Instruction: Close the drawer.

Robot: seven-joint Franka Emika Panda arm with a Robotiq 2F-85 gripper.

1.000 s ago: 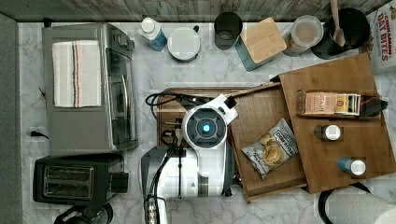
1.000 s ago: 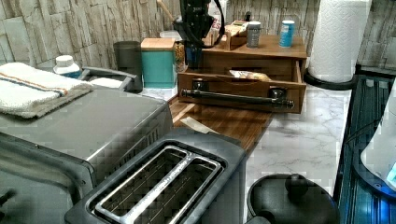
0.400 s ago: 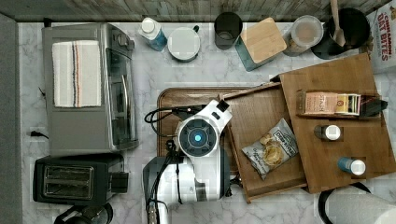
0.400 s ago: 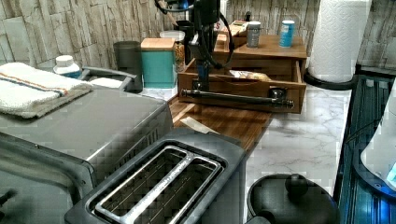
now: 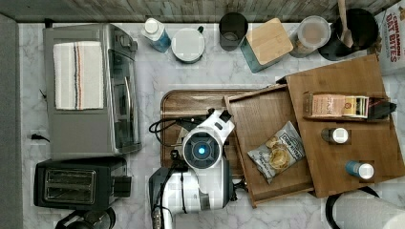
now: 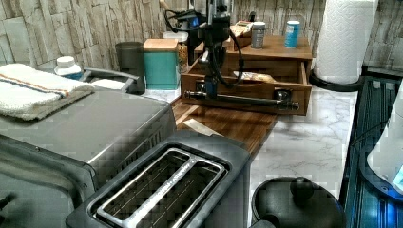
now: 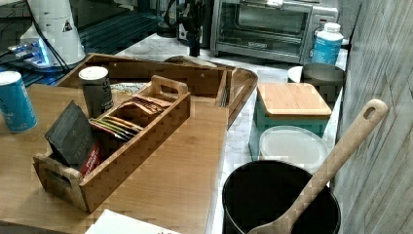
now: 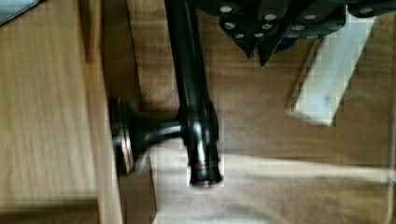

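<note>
While my fingers hang by the handle, I cannot tell their grip; the drawer lies beyond it, bar crosswise

My tool at the open drawer's front

In the top view, my tool sits at 9 o'clock of the drawer, above the tray; a snack bag lies in the drawer, the box at its 3 o'clock.
</note>
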